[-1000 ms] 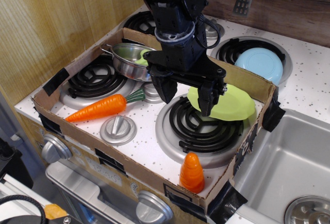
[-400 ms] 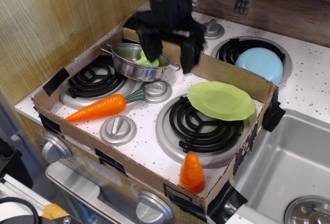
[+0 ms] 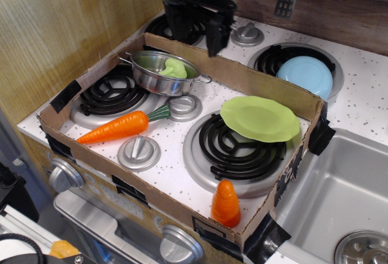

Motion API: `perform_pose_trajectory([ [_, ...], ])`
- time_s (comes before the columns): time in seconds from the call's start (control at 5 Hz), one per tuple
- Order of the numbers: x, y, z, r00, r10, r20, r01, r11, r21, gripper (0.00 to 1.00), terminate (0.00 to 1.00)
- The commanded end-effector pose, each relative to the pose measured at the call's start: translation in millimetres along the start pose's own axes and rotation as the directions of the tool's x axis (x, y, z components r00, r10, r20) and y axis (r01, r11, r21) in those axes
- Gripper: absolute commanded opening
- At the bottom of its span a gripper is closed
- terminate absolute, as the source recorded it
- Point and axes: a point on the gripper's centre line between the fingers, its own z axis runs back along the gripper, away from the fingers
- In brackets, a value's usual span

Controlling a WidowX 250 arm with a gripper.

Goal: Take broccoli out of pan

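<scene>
On the toy stove [image 3: 182,173], broccoli [image 3: 173,68] sits in the pan [image 3: 159,74]; fingers [image 3: 215,38] hang spread, empty.

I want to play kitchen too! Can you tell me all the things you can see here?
broccoli: one, light green, inside the pan
pan: one, shiny silver, back edge of the front left burner
carrot: one, orange, dark-green top, front left
plate: one, lime green, on the right burner
blue plate: one, light blue, back right burner
orange cone: one, front edge of the box
cardboard box: one, brown, around the stove
sink: one, grey, right side
gripper: one, black, open, raised behind the pan
</scene>
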Motion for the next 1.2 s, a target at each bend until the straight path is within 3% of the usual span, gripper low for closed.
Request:
perform_pose_trajectory([
  [0.0, 17.1, 22.0, -8.1, 0.994, -0.035, 0.101, 0.026, 0.996, 0.089, 1.0, 0.0],
  [0.4, 7.3, 34.7, -34.6, 0.995, -0.05, 0.088, 0.045, 0.997, 0.059, 1.0, 0.0],
  [1.0, 0.3, 54.0, -62.8, 0.986, -0.095, 0.137, 0.087, 0.994, 0.064, 1.0, 0.0],
])
